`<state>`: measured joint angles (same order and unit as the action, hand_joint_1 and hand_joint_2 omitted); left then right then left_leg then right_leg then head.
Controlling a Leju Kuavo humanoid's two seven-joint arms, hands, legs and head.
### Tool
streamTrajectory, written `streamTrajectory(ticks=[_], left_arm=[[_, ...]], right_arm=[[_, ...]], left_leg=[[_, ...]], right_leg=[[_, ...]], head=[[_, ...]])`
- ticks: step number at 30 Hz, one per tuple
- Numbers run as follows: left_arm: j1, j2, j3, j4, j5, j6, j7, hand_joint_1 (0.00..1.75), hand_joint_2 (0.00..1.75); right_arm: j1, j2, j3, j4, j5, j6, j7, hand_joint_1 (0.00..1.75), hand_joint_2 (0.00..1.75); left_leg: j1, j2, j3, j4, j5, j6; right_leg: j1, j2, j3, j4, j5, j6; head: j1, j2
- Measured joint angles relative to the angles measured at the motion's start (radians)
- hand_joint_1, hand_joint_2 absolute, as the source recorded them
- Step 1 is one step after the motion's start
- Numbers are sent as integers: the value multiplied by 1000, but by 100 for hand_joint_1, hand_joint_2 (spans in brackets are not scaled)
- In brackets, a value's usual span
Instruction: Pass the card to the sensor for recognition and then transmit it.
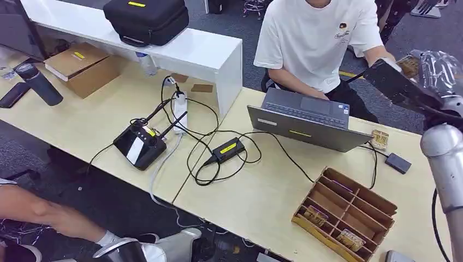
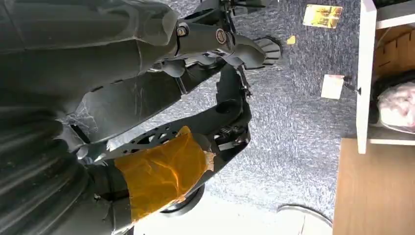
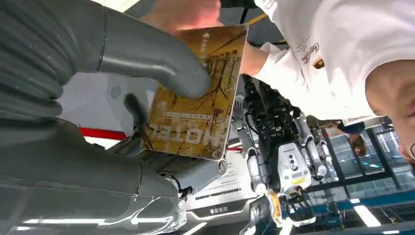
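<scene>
— Card [image 3: 195, 93] status? Where is it?

— Card's in my right hand [image 3: 122, 63] — thumb [image 3: 161, 68] pressed flat on its gold printed face, darker fingers behind it. From the head camera I see the hand [image 1: 420, 76] raised at the far right edge of the table [image 1: 262, 202], up by the person in the white shirt [image 1: 316, 38], whose hand [image 1: 382, 57] is right next to it.

— And the sensor?

— A small black box [image 1: 398, 162] lies on the table past the laptop [image 1: 306, 117], well below the card. Nearer me sits a brown divided tray [image 1: 344, 213] with more cards in it.

— Left hand?

— My left hand [image 2: 161, 171] hangs over the carpet [image 2: 293, 122], fingers apart, holding nothing.
</scene>
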<state>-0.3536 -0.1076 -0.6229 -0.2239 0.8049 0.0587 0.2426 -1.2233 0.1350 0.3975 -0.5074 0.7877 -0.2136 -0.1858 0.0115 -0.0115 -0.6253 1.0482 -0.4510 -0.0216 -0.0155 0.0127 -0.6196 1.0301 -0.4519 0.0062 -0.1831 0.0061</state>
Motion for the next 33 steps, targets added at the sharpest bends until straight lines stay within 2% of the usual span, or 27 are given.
streamTrajectory(ticks=[6,15,33], left_arm=[[4,0,4,0,11,-40,9,0,175],[5,0,5,0,7,-37,8,0,175],[20,9,28,0,14,-37,-16,0,175]], right_arm=[[1,-3,9,-3,-17,0,-6,175,175],[19,-23,25,-3,-38,-23,-11,175,175],[137,-154,23,-41,-135,-69,-95,175,175]], left_leg=[[0,0,0,0,0,0],[0,0,0,0,0,0],[0,-1,0,0,0,0]], right_leg=[[0,0,0,0,0,0],[0,0,0,0,0,0],[0,-1,0,0,0,0]], head=[[0,0],[0,0],[0,0]])
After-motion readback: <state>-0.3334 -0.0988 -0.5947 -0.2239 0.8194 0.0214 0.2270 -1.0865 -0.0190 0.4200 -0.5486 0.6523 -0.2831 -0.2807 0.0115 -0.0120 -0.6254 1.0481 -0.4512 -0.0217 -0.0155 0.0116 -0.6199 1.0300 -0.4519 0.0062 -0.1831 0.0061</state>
